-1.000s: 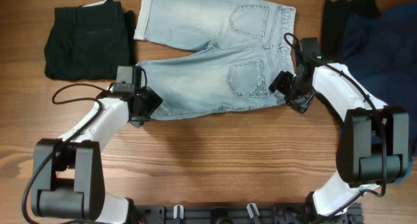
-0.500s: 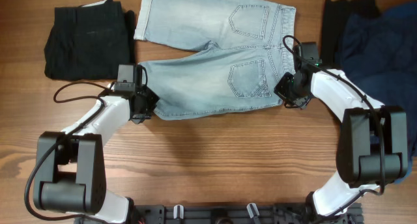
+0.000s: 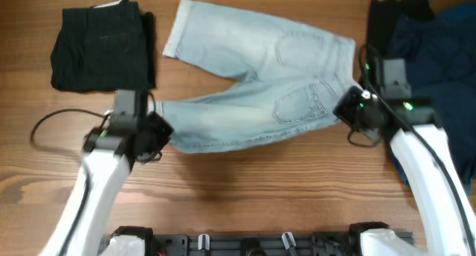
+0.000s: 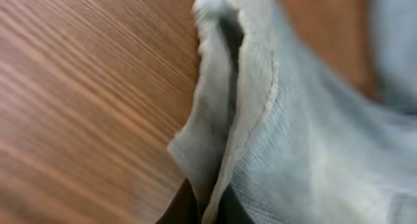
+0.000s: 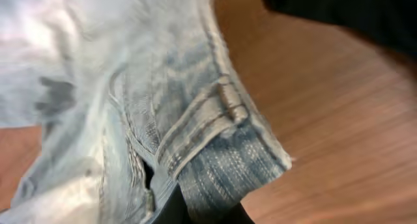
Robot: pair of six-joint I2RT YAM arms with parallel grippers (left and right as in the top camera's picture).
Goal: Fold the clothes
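Left jaws: closed to a pinch on the hem (image 4: 254,120) of the near leg of the denim shorts (image 3: 253,85). In my left wrist view the cloth rises straight out of the dark tips.
Right jaws: closed on the corner of the waistband (image 5: 221,146), just below a belt loop (image 5: 231,100). I see no gap between the tips.
Denim shorts: one pair, at the middle of the desk (image 3: 245,196), back side up. The near edge is stretched between my two arms, with the waist toward the right arm.
Back pockets: two, both facing up near the waist.
Black garment (image 3: 100,48): one, folded, at the far left corner and apart from the shorts.
Dark navy garment (image 3: 439,48): one, bunched at the far right, with a second black piece (image 3: 387,21) beside it.
Lift: the held edge clears the desk.
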